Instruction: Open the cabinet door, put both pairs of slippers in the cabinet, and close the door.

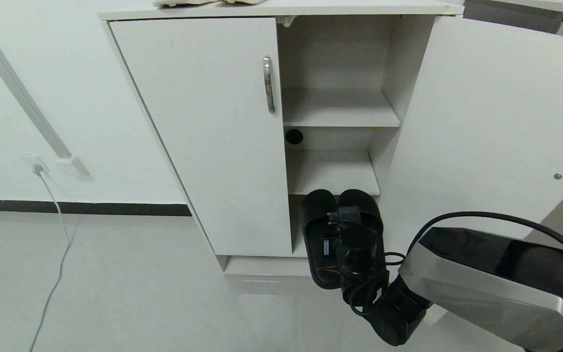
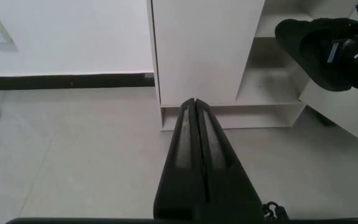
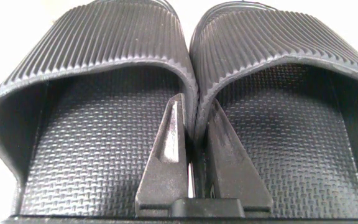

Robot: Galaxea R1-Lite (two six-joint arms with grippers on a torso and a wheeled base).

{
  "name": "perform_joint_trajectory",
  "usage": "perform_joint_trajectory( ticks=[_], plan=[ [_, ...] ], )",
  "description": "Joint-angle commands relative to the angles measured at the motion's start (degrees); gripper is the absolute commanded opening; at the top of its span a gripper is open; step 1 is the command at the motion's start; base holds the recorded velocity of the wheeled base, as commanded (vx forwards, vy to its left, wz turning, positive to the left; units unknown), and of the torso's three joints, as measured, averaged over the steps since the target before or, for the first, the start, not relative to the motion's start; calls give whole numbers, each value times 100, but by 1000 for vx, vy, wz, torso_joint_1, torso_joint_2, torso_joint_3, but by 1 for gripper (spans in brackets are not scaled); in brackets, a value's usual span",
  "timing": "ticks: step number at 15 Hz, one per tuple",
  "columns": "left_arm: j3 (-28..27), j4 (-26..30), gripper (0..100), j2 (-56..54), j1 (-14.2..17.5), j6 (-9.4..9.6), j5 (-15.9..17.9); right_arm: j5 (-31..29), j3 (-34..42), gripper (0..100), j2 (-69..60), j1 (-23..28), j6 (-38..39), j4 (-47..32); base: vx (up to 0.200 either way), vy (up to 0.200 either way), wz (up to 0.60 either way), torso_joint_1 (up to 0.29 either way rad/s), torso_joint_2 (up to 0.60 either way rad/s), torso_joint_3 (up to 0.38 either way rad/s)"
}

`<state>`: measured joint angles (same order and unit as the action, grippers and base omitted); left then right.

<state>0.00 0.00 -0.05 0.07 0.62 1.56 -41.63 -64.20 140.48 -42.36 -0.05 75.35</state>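
A pair of black slippers [image 1: 333,220] hangs in front of the lower opening of the white cabinet [image 1: 333,110], toes toward the shelves. My right gripper [image 1: 350,222] is shut on the pair, pinching the two inner side walls together between its fingers [image 3: 169,155]; the ribbed straps [image 3: 135,43] fill the right wrist view. The cabinet's right door [image 1: 496,127] stands wide open; the left door [image 1: 203,132] with its metal handle [image 1: 268,84] is closed. My left gripper [image 2: 194,102] is shut and empty, held well above the floor, back from the cabinet. A pale item [image 1: 184,2] lies on the cabinet top.
Inside the cabinet are two bare shelves [image 1: 337,110] and a round cable hole [image 1: 293,136]. A wall socket [image 1: 34,164] with a grey cable [image 1: 59,234] trailing over the tiled floor sits to the left. Open floor lies before the cabinet.
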Motion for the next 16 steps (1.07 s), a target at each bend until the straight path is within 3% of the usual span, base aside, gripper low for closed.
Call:
perform_joint_trajectory(
  ticks=[1, 4, 16],
  plan=[
    [0, 0, 0, 5, 1, -1, 2, 6, 12, 0, 32, 0, -30, 24, 0, 0, 0, 0, 0, 0],
    [0, 0, 0, 5, 1, -1, 2, -12, 12, 0, 23, 0, -30, 41, 0, 0, 0, 0, 0, 0],
    [0, 0, 0, 5, 1, -9, -7, -21, 12, 0, -4, 0, -48, 147, 200, 0, 0, 2, 4, 4]
  ],
)
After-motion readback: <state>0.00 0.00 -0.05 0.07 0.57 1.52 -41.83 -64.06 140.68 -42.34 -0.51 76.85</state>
